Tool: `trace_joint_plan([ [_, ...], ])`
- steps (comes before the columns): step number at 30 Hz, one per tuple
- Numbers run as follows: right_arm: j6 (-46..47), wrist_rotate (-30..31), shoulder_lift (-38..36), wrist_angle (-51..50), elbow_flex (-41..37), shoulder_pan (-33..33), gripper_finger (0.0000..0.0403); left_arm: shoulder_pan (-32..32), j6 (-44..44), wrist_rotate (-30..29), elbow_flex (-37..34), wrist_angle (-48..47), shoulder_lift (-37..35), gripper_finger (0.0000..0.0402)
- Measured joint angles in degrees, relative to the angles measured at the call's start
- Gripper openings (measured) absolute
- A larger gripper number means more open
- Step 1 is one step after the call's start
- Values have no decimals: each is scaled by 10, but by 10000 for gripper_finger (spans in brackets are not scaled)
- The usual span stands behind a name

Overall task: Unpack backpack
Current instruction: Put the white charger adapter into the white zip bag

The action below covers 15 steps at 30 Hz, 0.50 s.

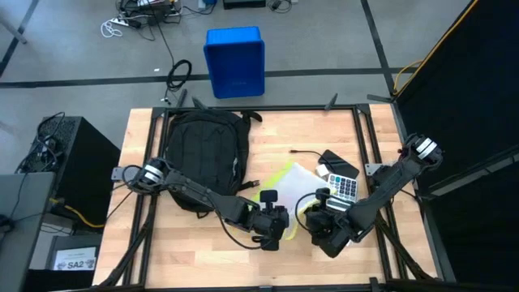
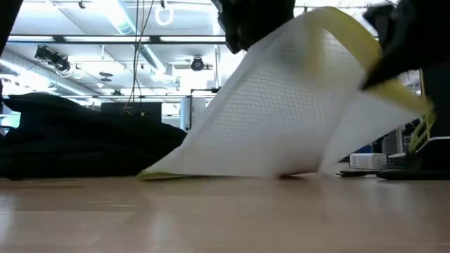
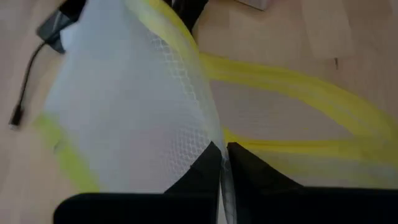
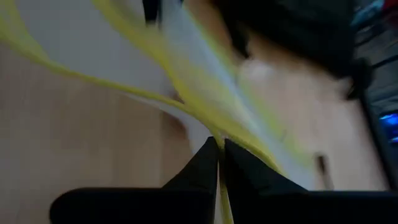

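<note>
The backpack (image 1: 204, 154) lies flat on the table (image 1: 324, 130), on the left arm's side toward the far edge; take it as the landmark. Beyond it, off the table, a blue bin (image 1: 234, 61) stands on the floor.

To the right of the backpack and nearer the front edge, a white mesh pouch (image 1: 285, 182) with yellow trim is partly lifted off the wood. In the low view the pouch (image 2: 295, 112) rises like a tent, one edge still touching the table, with the backpack (image 2: 77, 144) a dark low mound behind it.

The left gripper (image 1: 276, 223) is just right of the backpack's near corner, its fingers closed on the pouch's edge; the left wrist view shows the dark fingertips (image 3: 205, 171) pinched together on the mesh (image 3: 130, 106).

The right gripper (image 1: 320, 219) is farther right, beside the left one, also clamped on the pouch; in the right wrist view its fingertips (image 4: 205, 165) meet on the yellow trim (image 4: 205, 93).

Farther right of the backpack, past the pouch, a calculator (image 1: 345, 187) lies on the table, with a black flat item (image 1: 336, 163) and a thin black cable (image 1: 304, 152) near it.
</note>
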Motion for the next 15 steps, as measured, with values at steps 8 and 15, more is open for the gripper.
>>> trace_joint_plan([
  [8,-61,33,-7,-54,91,-1,0,0,6,-27,0,-13,-55,0],
  [15,-73,11,-7,-59,110,-6,0,-1,5,-54,1,-55,-82,0],
])
